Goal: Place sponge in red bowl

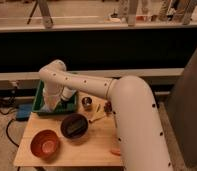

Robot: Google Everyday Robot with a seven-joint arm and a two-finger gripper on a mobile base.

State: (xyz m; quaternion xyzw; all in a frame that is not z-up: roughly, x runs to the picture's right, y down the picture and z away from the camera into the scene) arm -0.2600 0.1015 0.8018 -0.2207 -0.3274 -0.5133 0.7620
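Note:
The red bowl (44,143) stands at the front left of the small wooden table (94,150). My white arm reaches from the right over the table and bends down into the green tray (40,100) at the back left. The gripper (55,103) is down inside that tray, next to a white-and-blue cup (68,94). I cannot make out the sponge; the gripper and wrist cover that part of the tray.
A dark bowl (74,125) sits mid-table, right of the red bowl. A small metal cup (87,103) stands behind it, with a yellowish item (99,116) beside it. A small orange piece (115,151) lies near the front right. A dark counter wall runs behind.

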